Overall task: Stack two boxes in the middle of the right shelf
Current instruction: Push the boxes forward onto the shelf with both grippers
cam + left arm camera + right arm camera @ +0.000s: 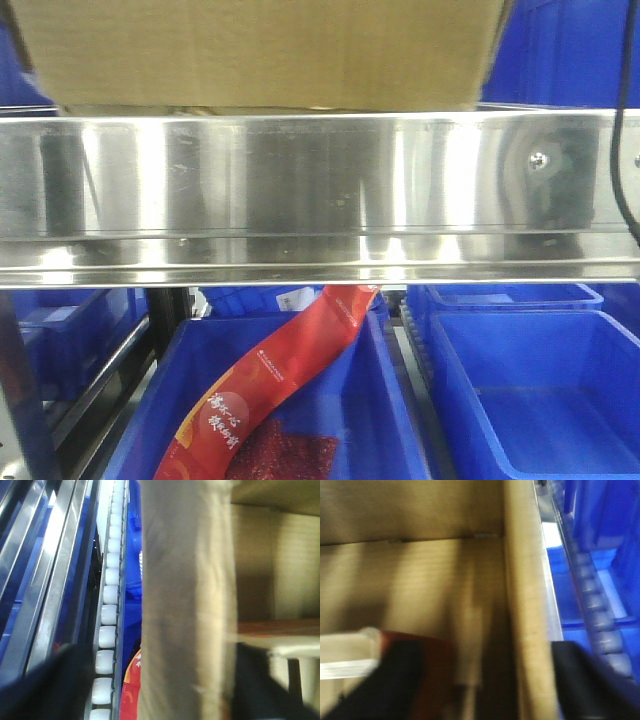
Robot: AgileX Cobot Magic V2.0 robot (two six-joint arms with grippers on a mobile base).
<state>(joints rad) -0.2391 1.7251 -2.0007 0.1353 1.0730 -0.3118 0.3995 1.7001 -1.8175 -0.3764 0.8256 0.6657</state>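
A brown cardboard box (260, 50) fills the top of the front view, its bottom edge just above the steel shelf rail (320, 190). My left gripper (162, 685) straddles one box wall (185, 605), with a dark finger outside it and the other inside the box. My right gripper (502, 685) straddles the opposite wall (527, 605) the same way. Both look closed on the wall. The wrist views are blurred. A red and white object (437, 647) lies inside the box by the right inner finger. A second box does not show.
Below the rail stand blue bins (540, 400); the left bin (370, 420) holds a long red packet (290, 370). A white roller track (107, 615) runs beside the box. A black cable (622, 120) hangs at the far right.
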